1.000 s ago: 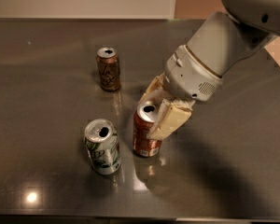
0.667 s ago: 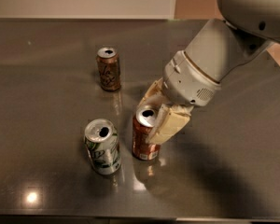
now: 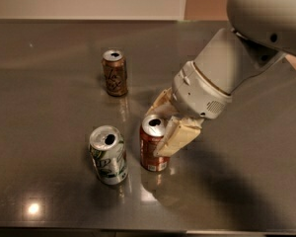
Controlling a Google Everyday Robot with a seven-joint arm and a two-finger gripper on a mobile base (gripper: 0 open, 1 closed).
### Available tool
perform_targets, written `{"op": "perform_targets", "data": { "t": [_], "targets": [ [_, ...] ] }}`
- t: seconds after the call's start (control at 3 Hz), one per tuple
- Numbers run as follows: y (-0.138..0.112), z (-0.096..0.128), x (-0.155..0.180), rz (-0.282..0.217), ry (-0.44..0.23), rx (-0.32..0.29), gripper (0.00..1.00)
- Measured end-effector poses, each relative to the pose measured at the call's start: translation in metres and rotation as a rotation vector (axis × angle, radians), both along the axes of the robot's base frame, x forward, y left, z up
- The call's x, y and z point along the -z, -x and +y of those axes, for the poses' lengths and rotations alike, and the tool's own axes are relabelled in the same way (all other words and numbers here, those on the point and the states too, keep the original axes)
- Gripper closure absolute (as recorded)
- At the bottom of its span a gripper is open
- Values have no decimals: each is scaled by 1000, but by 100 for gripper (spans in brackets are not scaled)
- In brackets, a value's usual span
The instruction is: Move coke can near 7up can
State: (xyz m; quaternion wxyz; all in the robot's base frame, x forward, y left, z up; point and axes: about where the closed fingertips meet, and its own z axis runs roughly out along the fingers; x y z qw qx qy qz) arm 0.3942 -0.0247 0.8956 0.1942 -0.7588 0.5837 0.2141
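Observation:
The red coke can [image 3: 149, 154] stands upright on the dark table [image 3: 44, 107], just right of the silver-white, green-marked 7up can [image 3: 108, 156], with a narrow gap between them. My gripper [image 3: 162, 128] reaches in from the upper right and is opening around the coke can's upper part, one cream finger [image 3: 176, 136] on its right front side and the other [image 3: 160, 102] behind it. The 7up can stands upright, its top slightly tilted.
A brown-gold can [image 3: 114, 73] with script lettering stands upright farther back, left of my arm [image 3: 222, 78]. The table's front edge runs along the bottom of the view. A pale wall lies behind the table.
My gripper has carried the coke can a little forward and left, closer to the 7up can. The other two cans have not moved.

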Motion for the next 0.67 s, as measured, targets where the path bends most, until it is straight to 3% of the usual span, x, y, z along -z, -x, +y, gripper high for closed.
{"op": "perform_targets", "data": {
  "t": [0.33,0.67],
  "targets": [
    [0,1,0,-2,0,-2,0],
    [0,2,0,-2,0,-2,0]
  ]
}}
